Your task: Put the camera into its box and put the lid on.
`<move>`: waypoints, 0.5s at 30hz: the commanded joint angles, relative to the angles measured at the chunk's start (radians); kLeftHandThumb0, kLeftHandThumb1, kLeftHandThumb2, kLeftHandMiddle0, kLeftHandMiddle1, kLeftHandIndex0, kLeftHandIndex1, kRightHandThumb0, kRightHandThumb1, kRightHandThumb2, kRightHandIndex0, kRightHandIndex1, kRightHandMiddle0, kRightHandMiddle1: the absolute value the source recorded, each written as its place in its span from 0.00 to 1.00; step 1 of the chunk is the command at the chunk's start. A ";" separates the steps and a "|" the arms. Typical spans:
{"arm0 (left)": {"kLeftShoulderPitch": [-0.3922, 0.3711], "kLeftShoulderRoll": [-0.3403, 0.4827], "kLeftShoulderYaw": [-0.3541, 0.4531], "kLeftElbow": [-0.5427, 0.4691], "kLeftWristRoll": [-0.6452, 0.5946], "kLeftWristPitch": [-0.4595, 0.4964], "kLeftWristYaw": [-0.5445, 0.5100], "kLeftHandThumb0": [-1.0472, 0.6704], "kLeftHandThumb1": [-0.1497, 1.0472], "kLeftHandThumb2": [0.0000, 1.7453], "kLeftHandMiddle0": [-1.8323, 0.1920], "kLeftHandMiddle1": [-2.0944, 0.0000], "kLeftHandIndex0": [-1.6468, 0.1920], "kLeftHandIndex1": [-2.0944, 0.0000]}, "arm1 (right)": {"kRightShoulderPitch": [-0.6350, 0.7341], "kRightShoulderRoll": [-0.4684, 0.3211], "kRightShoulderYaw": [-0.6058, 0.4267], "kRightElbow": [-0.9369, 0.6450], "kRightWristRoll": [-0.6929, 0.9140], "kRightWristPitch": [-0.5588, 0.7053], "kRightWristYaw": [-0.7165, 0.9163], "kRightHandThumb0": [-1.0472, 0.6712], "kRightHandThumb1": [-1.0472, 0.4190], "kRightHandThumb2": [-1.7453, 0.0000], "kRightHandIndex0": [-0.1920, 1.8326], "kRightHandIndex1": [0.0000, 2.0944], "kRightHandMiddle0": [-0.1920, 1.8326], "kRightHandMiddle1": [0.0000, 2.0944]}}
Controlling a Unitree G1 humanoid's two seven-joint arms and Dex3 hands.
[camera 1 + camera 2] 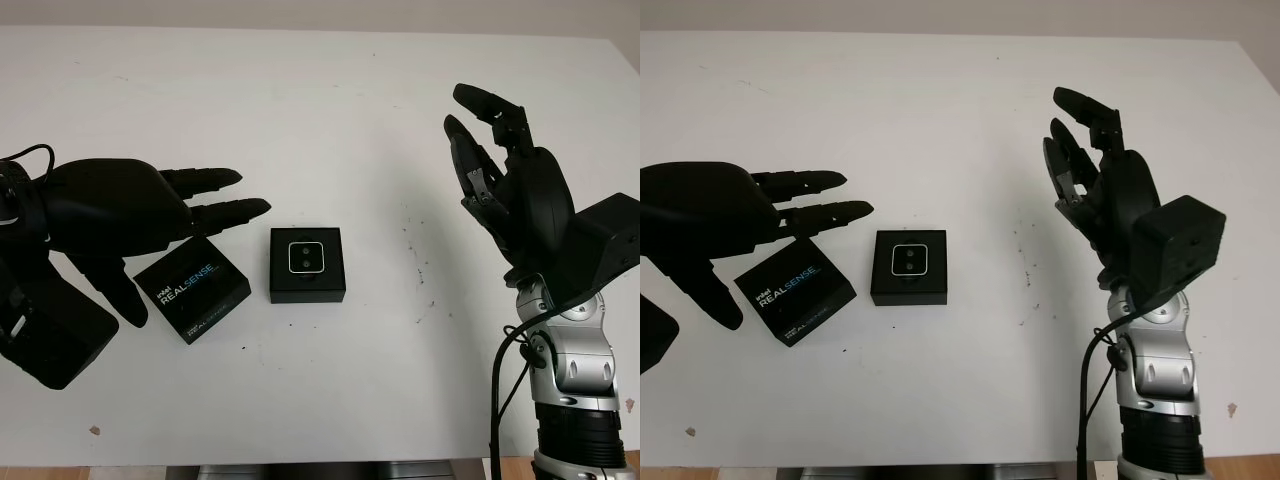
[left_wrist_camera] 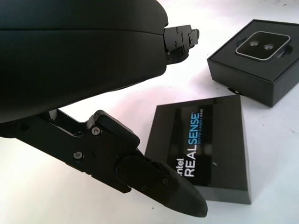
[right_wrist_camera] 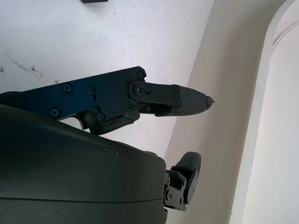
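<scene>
Your left hand (image 1: 120, 215), open and holding nothing, hovers with its fingertips (image 1: 245, 208) just above the flat black RealSense-printed lid (image 1: 192, 288), which lies beside the square black box (image 1: 306, 265) holding the silver-rimmed camera (image 1: 307, 257), while your open right hand (image 1: 500, 180) is well apart.

a white table (image 1: 330, 90) fills most of the scene, its top matte and evenly lit. small dark specks and scuffs (image 1: 412, 245) dot it right of centre, and one brownish mark (image 1: 95, 430) sits near the front left corner. a pale beige wall (image 3: 210, 93) runs behind the far edge.
</scene>
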 commanded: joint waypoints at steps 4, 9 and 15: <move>0.040 -0.013 -0.012 -0.010 -0.023 0.024 -0.015 0.16 0.83 0.03 0.97 0.97 0.97 0.98 | 0.023 -0.021 -0.015 -0.033 -0.001 -0.001 0.000 0.33 0.00 0.73 0.19 0.02 0.00 0.41; 0.056 -0.013 -0.026 -0.030 0.002 0.054 -0.029 0.16 0.83 0.03 0.97 0.97 0.97 0.98 | 0.029 -0.027 -0.024 -0.043 -0.004 0.010 -0.005 0.32 0.00 0.73 0.20 0.02 0.00 0.42; 0.093 -0.008 -0.014 -0.033 0.028 0.031 0.010 0.16 0.83 0.03 0.94 0.96 0.94 0.96 | 0.036 -0.035 -0.023 -0.048 -0.007 -0.001 0.001 0.31 0.00 0.74 0.21 0.02 0.00 0.43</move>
